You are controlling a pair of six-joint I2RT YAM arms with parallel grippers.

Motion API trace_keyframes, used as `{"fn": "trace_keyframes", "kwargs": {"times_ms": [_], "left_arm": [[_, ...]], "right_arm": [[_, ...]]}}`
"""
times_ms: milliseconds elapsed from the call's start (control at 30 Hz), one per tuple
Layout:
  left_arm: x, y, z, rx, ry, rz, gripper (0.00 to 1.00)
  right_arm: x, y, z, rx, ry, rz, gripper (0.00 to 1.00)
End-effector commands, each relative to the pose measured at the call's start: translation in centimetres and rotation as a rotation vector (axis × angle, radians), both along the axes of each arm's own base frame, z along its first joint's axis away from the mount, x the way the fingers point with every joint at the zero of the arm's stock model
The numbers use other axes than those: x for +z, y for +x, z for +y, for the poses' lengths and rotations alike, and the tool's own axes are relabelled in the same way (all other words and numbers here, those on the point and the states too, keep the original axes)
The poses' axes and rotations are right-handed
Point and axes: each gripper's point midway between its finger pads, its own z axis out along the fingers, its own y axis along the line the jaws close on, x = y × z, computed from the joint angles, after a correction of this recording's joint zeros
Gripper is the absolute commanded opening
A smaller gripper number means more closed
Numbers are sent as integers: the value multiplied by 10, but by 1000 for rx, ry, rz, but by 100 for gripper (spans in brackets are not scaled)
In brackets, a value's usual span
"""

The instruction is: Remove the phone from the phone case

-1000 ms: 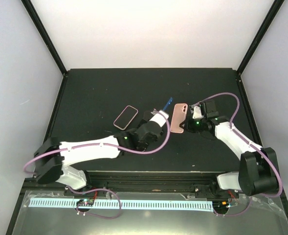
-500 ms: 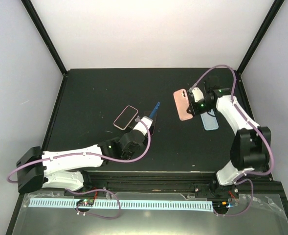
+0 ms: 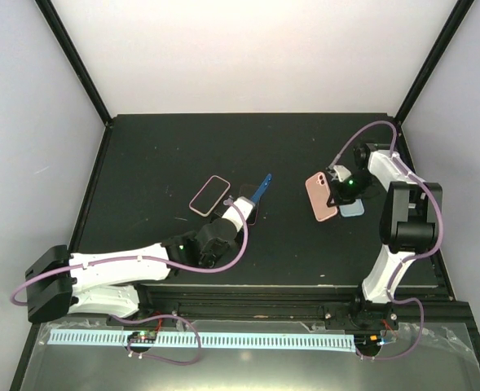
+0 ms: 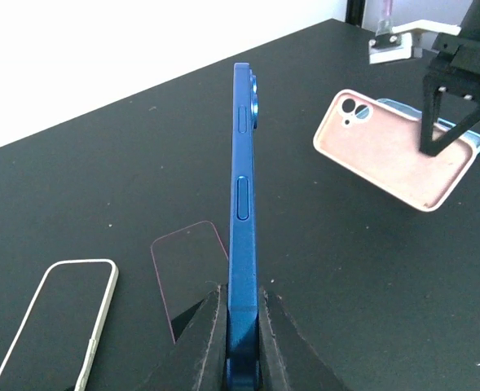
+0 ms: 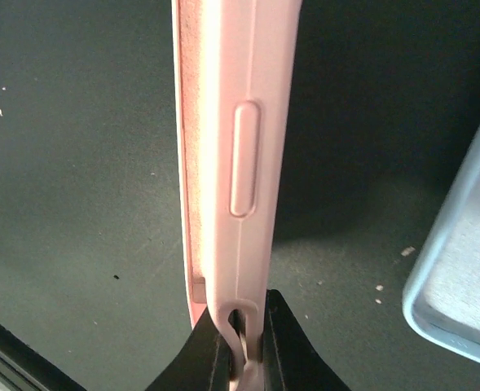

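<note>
The left pincer is clamped on the lower end of a slim blue phone, holding it edge-on and lifted off the matte black surface with its side buttons facing the wrist camera. Well apart to the right, the right pincer is closed tight on one edge of a soft pink silicone phone case, also raised, so phone and case are separate, one in each arm. A pale blue case lies flat just beside and partly under the pink one. Below the blue phone lie two more handsets, screens up: a cream-rimmed phone and a pink-rimmed phone.
</note>
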Motion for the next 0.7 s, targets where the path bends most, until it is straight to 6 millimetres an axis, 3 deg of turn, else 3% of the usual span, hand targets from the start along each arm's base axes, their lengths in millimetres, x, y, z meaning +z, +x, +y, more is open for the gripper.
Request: {"fn": "trace_keyframes", "kwargs": {"times_ms": [0,200,333,400,533,667], "left_arm": [[26,-1,-8,-16,-131,-34,2],[11,1,-22,-33,-95,5,2],[1,3,-26,-26,-74,15,2],[-13,6,-31,-19,-35,32,2],[-22,7,-40,-30,-14,54,2],[-23,10,-47,-38,24,48,2]], "right_arm": [[-2,10,6,-18,54,4,1],[-20,23,-2,-116,57,19,4],[-36,17,-9,-158,21,37,10],[-37,19,-16,-175,-13,15,18],[-19,22,-22,-168,-39,-55,37],[10,19,-32,-161,-97,-154,41]]}}
